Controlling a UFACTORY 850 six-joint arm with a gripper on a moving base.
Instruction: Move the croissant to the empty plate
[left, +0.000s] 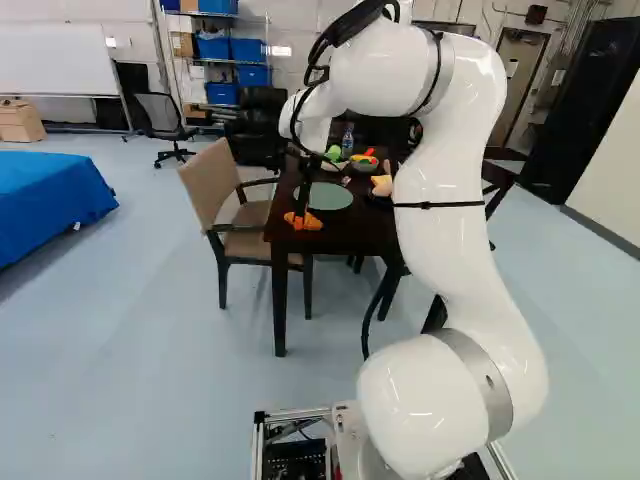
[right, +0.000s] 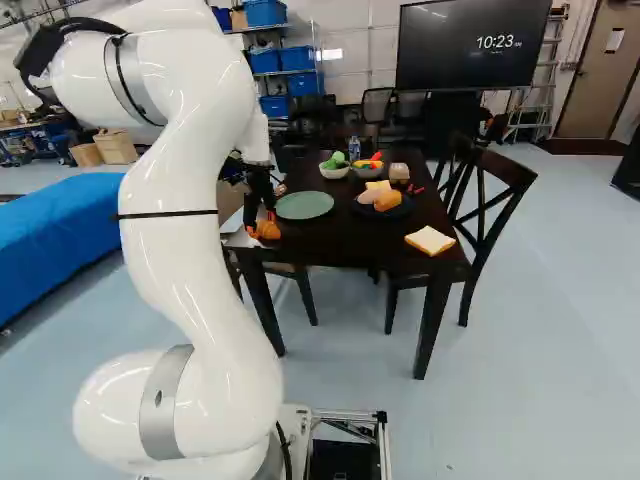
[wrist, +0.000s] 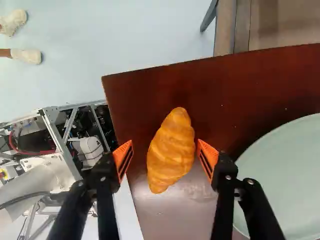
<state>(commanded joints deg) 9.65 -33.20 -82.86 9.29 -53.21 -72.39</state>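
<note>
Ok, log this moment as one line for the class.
gripper: open | croissant: on table, between fingers, ungripped | green plate: empty

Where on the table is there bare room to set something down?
The table has a bare stretch along its near edge, between the croissant and the bread slice, and a gap between the green plate and the dark plate. Crowded: the croissant's corner, with the open jaws either side, and the far part, with bowls and a bottle.

Base views face one table (right: 335, 240); wrist looks closely down.
</note>
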